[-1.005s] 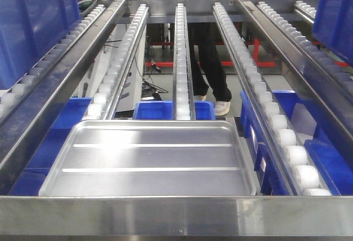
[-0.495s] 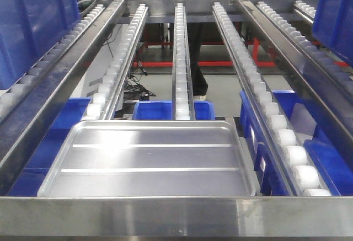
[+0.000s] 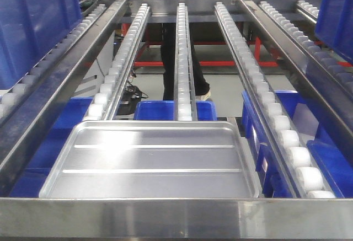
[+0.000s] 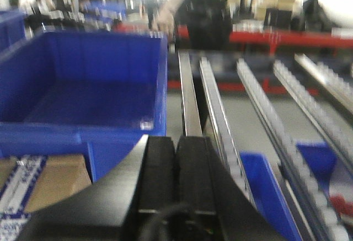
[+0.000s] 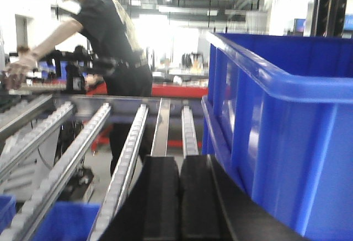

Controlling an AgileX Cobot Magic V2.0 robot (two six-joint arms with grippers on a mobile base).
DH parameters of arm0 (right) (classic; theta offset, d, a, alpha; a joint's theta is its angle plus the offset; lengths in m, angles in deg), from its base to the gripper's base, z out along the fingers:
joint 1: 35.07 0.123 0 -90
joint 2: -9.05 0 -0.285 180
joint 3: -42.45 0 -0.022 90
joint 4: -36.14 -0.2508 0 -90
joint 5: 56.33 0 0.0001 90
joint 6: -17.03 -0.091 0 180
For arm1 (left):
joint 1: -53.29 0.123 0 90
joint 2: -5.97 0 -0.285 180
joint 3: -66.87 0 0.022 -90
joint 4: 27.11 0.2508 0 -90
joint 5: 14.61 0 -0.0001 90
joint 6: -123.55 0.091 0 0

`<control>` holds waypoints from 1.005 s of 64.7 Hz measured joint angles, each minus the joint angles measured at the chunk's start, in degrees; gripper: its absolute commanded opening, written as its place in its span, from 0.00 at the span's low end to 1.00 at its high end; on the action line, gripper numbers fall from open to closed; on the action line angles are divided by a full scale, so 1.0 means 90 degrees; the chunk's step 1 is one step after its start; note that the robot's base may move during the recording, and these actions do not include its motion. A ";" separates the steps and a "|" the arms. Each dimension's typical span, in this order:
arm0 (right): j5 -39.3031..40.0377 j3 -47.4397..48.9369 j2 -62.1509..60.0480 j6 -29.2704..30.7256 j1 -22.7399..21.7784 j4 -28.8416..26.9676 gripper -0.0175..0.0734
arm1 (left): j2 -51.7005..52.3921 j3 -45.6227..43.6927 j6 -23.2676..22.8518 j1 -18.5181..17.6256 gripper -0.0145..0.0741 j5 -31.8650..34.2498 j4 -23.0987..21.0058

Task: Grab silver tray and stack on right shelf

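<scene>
The shiny silver rectangular metal tray (image 3: 149, 158) with two raised ridges lies flat on the steel-framed roller-track rack (image 3: 176, 216), just behind its front bar. My left gripper (image 4: 176, 161) and right gripper (image 5: 179, 188) both have jaws pressed together, holding nothing. I judge the shallow, slick rim offers little to pinch, and a nudge could send it rolling away. The deep blue plastic bin (image 5: 276, 130) beside my right wrist is easy to clip.
</scene>
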 measured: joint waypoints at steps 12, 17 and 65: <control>-0.1554 0.1107 0.1162 0.0000 0.0353 -0.0065 0.43 | -0.1241 -0.0517 0.0000 -0.0546 0.05 -0.0753 0.0000; -0.2120 0.1517 0.1603 0.0000 0.0623 -0.0285 0.60 | -0.1686 -0.0558 0.0000 -0.0896 0.05 -0.0907 0.0000; -0.2718 0.3233 0.6149 -0.0012 0.3650 -0.1694 0.74 | -0.4091 -0.1278 0.0000 -0.2246 0.52 -0.1318 -0.0654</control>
